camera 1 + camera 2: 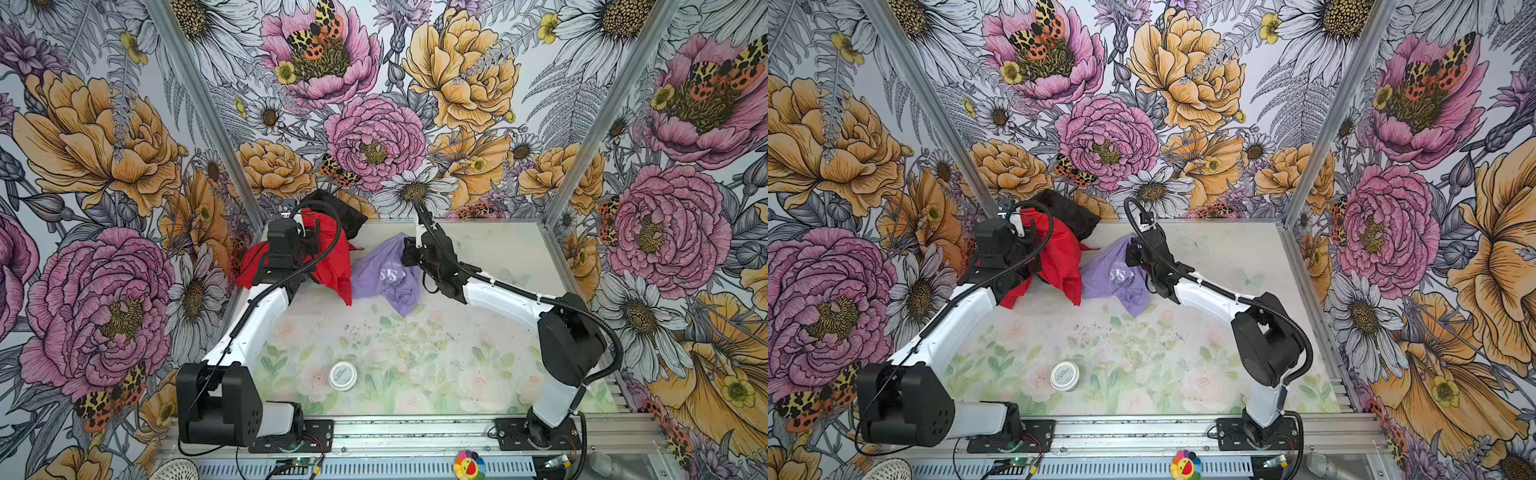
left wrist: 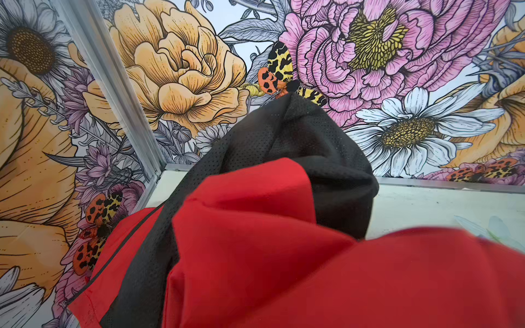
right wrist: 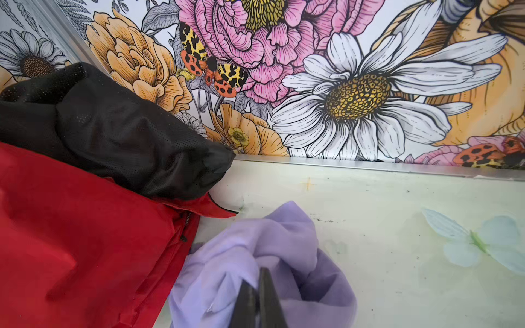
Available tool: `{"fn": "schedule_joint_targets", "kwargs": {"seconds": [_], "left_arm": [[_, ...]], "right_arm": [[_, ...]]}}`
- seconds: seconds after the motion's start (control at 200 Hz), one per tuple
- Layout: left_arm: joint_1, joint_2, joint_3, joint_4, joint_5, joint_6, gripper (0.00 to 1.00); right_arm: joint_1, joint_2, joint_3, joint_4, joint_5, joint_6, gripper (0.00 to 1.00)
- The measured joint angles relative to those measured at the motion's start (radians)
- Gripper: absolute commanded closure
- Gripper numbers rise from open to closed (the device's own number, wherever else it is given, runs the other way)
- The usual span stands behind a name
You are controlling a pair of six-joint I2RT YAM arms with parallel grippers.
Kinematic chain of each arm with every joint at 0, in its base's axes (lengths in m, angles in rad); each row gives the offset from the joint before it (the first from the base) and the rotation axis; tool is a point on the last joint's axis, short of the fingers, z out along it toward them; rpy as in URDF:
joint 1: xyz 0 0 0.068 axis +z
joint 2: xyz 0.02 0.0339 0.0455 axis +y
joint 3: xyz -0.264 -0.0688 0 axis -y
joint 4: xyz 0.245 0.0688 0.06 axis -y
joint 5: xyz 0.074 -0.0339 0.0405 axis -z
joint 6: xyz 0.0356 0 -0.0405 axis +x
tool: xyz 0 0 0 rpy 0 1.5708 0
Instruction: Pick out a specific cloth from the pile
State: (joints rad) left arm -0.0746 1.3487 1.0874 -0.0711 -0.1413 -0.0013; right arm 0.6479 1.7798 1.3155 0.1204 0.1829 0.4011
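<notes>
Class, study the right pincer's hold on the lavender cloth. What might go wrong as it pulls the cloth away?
1. The right pincer pinches only a small fold of the lavender cloth, so it may slip free.
2. The cloth's edge lies against the red cloth, which might get dragged along.

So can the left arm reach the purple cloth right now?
Probably not: the left end effector is shut among the red cloth, which lies between it and the purple cloth; the right end effector pinches that.
</notes>
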Motion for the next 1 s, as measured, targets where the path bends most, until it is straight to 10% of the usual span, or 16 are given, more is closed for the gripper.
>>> {"fn": "schedule_joint_targets", "kwargs": {"seconds": [0.786, 1.001], "left_arm": [[-0.013, 0.0, -0.002, 0.001, -0.007, 0.008, 1.0], [-0.015, 0.0, -0.002, 0.001, -0.008, 0.011, 1.0]], "right_arm": [[-0.024, -0.063, 0.029, -0.161, -0.009, -0.124, 1.0], [-0.024, -0.065, 0.029, -0.225, 0.031, -0.187, 0.79]]}}
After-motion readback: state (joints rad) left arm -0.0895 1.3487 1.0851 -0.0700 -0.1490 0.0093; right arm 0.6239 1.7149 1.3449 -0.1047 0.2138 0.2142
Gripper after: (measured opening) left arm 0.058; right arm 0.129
